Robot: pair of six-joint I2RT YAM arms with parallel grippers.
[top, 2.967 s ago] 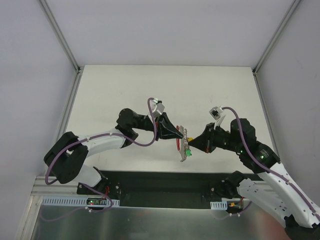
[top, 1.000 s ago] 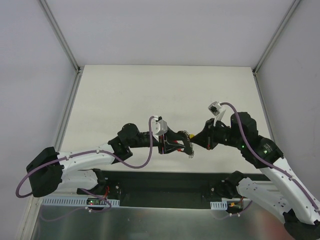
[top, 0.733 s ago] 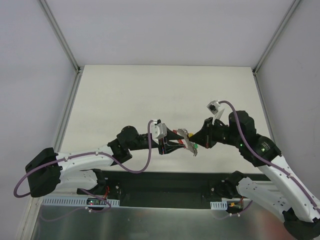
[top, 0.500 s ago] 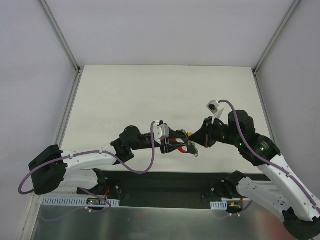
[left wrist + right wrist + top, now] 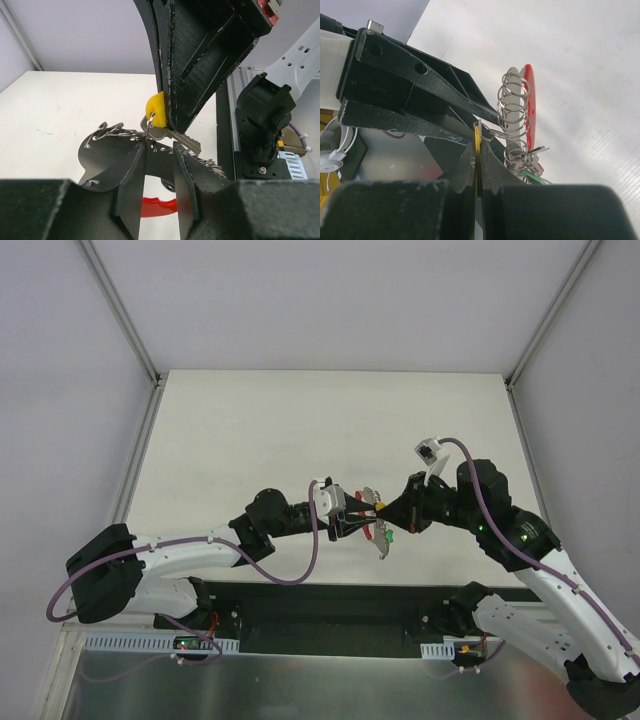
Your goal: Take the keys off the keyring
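Silvery keyring (image 5: 514, 112) hangs just past the tips of the right claw (image 5: 477, 152), whose fingers are clamped tight on the yellow key (image 5: 477, 137). The red strip (image 5: 529, 100) and green key (image 5: 388, 535) dangle off the ring beyond it, above the table (image 5: 580, 60). The left claw (image 5: 159, 150) meets it tip to tip with the yellow key's blade just ahead of its fingers, jaws a little apart; I cannot tell whether they pinch anything.
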